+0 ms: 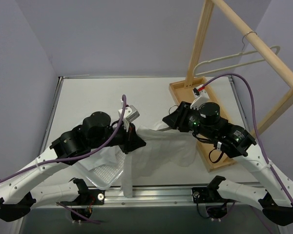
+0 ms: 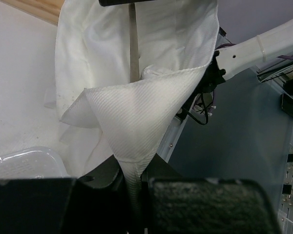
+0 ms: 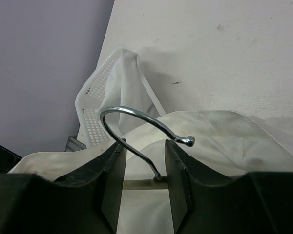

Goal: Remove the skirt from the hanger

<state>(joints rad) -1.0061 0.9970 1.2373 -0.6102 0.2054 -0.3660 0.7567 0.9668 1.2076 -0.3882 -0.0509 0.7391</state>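
Observation:
The white skirt (image 1: 161, 148) hangs between my two arms. My left gripper (image 1: 139, 143) is shut on a fold of the skirt (image 2: 136, 117), and the cloth is pinched into a narrow neck between the jaws of the left gripper (image 2: 134, 180). My right gripper (image 1: 167, 122) reaches in from the right and is closing on the hanger. In the right wrist view the hanger's metal hook (image 3: 136, 114) rises between the jaws of the right gripper (image 3: 145, 145), its bar runs across the gap, and the skirt (image 3: 224, 131) hangs beyond. The hanger bar (image 2: 133, 44) also shows above the cloth.
A white perforated basket (image 1: 105, 175) sits at the table's near edge under my left arm, with skirt cloth draped into it. A wooden rack (image 1: 263, 48) stands at the right on a wooden base (image 1: 185, 90), with an empty white hanger (image 1: 234, 61) on its rail.

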